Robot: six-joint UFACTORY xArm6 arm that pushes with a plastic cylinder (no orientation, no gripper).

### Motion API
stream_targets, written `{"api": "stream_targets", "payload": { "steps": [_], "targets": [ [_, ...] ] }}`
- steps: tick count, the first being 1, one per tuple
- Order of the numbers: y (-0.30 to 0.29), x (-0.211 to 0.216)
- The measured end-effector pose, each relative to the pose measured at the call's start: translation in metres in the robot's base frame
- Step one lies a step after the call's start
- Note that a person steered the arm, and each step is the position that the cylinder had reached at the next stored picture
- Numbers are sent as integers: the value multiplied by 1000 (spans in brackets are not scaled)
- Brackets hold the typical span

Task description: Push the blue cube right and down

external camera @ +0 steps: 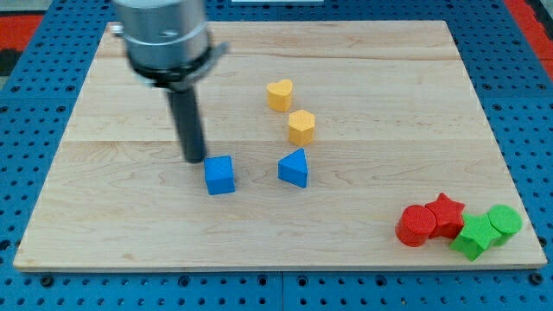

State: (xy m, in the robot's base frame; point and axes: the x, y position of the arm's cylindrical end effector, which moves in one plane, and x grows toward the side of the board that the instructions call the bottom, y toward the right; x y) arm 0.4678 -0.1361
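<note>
My tip [195,160], a bare rod with no jaws, sits just up-left of the blue cube [219,175]. Cube appears light, rigid; I am beside its upper-left corner.

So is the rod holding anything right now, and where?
Nothing is held; the rod cannot grip. My tip sits just up-left of the blue cube, close to its upper-left corner; contact cannot be told.

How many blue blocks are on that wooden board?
2. The blue cube sits just right of and below my tip; the blue triangular block lies further toward the view's right. None seems hidden.
</note>
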Motion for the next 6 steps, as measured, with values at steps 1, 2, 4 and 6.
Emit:
{"api": "stream_targets", "payload": {
  "steps": [1,2,4,6],
  "targets": [
    [-18,0],
    [-12,71],
    [-44,79],
    [-6,34]
  ]
}}
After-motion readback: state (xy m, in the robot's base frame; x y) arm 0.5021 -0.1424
